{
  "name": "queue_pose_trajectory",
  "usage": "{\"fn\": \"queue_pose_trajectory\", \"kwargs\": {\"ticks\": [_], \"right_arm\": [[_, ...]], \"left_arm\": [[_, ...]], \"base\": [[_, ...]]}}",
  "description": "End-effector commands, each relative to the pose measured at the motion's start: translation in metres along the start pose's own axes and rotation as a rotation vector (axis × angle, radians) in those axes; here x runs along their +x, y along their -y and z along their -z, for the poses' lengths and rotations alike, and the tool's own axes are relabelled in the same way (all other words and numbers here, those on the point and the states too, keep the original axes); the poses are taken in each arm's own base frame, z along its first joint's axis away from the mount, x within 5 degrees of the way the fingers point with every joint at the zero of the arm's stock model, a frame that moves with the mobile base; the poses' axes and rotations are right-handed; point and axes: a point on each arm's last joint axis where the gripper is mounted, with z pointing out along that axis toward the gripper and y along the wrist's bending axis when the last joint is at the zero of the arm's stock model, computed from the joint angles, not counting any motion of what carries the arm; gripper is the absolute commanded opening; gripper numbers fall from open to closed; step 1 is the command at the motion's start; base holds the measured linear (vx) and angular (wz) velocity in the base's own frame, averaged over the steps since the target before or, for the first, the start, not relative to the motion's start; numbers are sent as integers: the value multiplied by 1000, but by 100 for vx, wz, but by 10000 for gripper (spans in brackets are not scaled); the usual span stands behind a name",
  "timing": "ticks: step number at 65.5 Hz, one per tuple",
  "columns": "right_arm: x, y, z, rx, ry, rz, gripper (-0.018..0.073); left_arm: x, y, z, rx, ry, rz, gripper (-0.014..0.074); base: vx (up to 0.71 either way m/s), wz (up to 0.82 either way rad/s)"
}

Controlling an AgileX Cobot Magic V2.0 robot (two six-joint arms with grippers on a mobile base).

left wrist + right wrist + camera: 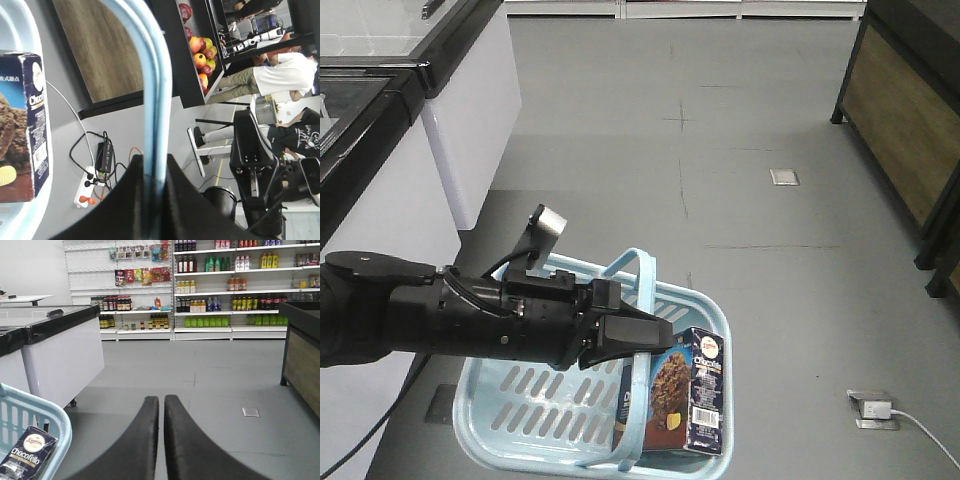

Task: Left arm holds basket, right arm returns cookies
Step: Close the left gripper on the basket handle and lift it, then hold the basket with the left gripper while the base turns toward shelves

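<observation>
The light blue basket (495,440) hangs above the grey floor at the bottom centre of the front view. My left gripper (655,338) is shut on its two hoop handles (642,400), which sit pinched between the black fingers in the left wrist view (152,165). The cookies (685,395), a dark navy-and-brown box, stand upright inside the basket at its right end. They also show in the left wrist view (22,125). My right gripper (161,399) is shut with nothing between its fingers, to the right of the basket (50,415) and cookies (27,452). It is outside the front view.
White freezer chests (470,100) line the left side. A dark, wood-panelled stand (900,110) sits at the right. A floor outlet with a white cable (873,410) lies near the basket. Stocked shelves (225,290) fill the far wall. People (280,75) and a power strip (90,185) appear in the left wrist view.
</observation>
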Motion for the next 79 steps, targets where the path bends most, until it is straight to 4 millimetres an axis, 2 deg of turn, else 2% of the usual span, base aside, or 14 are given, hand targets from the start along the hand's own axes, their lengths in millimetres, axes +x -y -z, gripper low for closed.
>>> {"fn": "queue_pose_trajectory", "kwargs": {"ticks": [1,19,45,79], "right_arm": [[-1,-1,1,-10,68,12,-3],[-1,-1,1,-10,68,12,-3],[-1,-1,1,-10,68,12,-3],[-1,-1,1,-10,68,12,-3]], "left_arm": [[-6,29,5,138,58,13,-4],[-10,40,10,152,79,-14,-4],[-14,33,10,86,132,18,-3],[-14,33,9,84,129,18,-3]], "base": [[0,0],[0,0],[0,0],[0,0]]}}
